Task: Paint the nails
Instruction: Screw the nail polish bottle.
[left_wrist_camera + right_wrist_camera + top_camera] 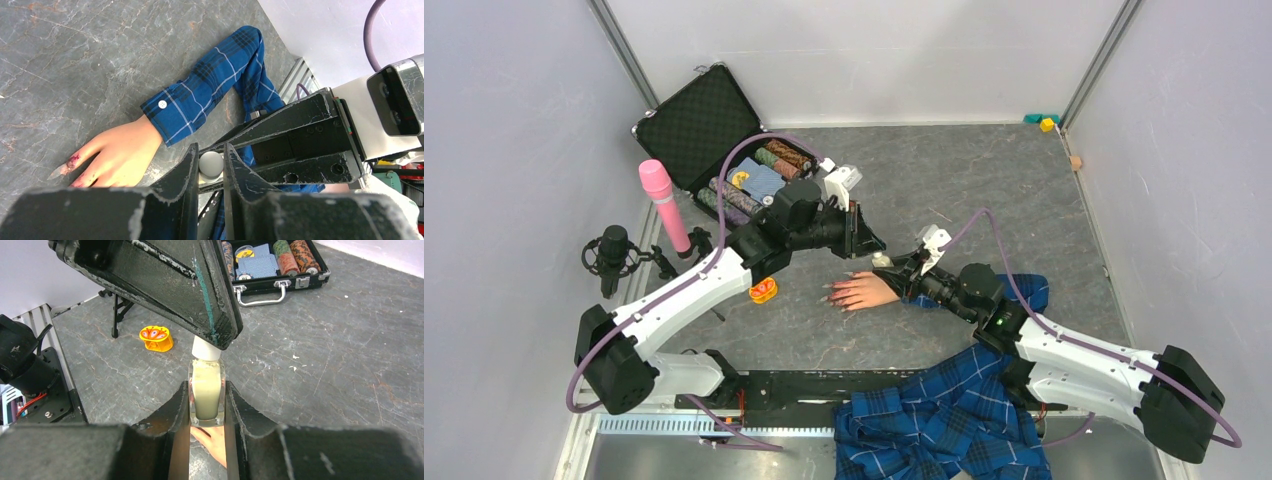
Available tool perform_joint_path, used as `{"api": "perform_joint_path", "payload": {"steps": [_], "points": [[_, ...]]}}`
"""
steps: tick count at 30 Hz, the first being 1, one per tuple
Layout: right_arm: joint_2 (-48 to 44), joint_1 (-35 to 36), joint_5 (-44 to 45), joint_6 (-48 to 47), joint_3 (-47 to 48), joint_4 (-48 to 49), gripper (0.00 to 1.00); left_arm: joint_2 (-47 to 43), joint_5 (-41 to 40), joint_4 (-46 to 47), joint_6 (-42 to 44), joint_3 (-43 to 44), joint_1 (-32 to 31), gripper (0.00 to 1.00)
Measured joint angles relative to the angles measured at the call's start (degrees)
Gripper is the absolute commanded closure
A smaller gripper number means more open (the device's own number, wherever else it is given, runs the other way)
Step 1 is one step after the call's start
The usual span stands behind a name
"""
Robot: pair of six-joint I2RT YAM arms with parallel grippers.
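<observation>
The small, clear, square-sided bottle, filled with pale liquid, is gripped upright between the scuffed black fingers of the right claw. Its round white cap is pinched from above by the left claw, whose fingers are set narrow against both sides. Below the bottle, the smooth flesh-coloured hand is laid flat on the grey marbled worktop, cuffed in a blue plaid sleeve. The nails, tapered and greyish, are seen resting on that surface.
</observation>
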Motion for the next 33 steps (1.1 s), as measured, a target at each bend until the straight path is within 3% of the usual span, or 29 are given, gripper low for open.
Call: {"api": "perform_joint_path", "payload": {"steps": [2,14,25,33], "points": [[0.0,0.0,0.0,0.1,0.0,-0.7,1.00,0.0,0.2,1.1,-0.2,-0.9,0.1,0.98],[-0.3,0.4,-6.6,4.3,1.4,-2.3,1.00,-8.6,3.4,9.2,-0.8,-10.6,0.6,0.98],[-1.5,-0.1,-18.8,12.1,1.4,9.3,1.00,-19.3,12.2,20.0,-0.8,-16.3,0.9,0.98],[1.0,-0.2,-26.8,16.4,1.4,19.2,1.00,-21.7,19.1,24.0,-0.8,-16.4,0.9,0.98]]}}
